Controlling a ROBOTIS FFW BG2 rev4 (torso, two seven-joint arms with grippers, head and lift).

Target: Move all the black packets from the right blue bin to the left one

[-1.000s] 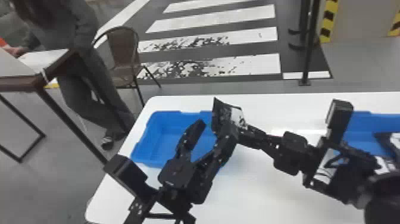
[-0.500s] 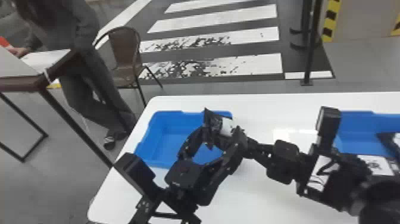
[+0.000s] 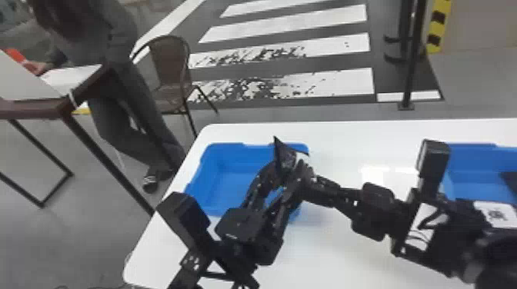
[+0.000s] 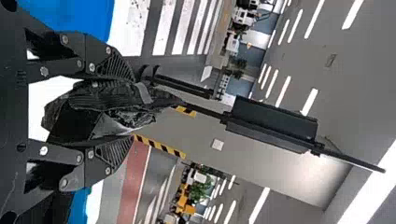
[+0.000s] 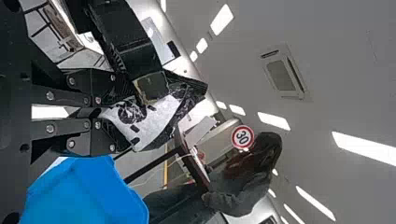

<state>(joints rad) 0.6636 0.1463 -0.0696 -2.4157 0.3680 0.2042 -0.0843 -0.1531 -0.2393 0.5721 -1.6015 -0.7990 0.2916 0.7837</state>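
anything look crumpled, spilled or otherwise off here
Only the glossy black packet with the white patch: it looks creased and bent, a corner sticking up. The right gripper pinches it by the left blue plastic bin, the left gripper close around it.

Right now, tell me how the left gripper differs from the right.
The left gripper has its fingers partly open around the black packet; the right gripper has its fingers close together, pinching it. In the head view, the left gripper points away from the robot, the right gripper leftward. Both are black.
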